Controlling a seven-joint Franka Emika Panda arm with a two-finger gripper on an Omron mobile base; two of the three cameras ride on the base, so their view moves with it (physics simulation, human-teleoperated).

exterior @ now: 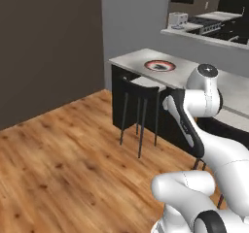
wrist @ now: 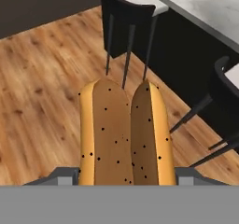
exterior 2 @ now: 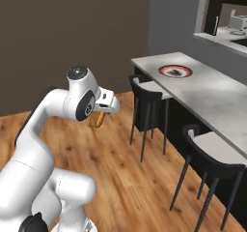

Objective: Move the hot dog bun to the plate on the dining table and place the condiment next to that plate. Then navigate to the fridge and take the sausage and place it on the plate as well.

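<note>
The pincer (exterior 2: 98, 119) grips the bun (wrist: 125, 134) between its part-open jaws, above the wood floor (wrist: 42, 101). Ahead of it, the plate (exterior 2: 175, 71) sits on the bench (exterior 2: 212, 98), beyond a stool (exterior 2: 147, 88).

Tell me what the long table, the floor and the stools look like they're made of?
The dining table looks like polished marble: a pale grey-white top with faint cloudy mottling on a dark base. The floor looks like varnished wood, with orange-brown planks, grain lines and dark knots. The stools seem to be black metal or plastic frames with thin legs and pale seats, perhaps cushioned; it's hard to say which.
</note>
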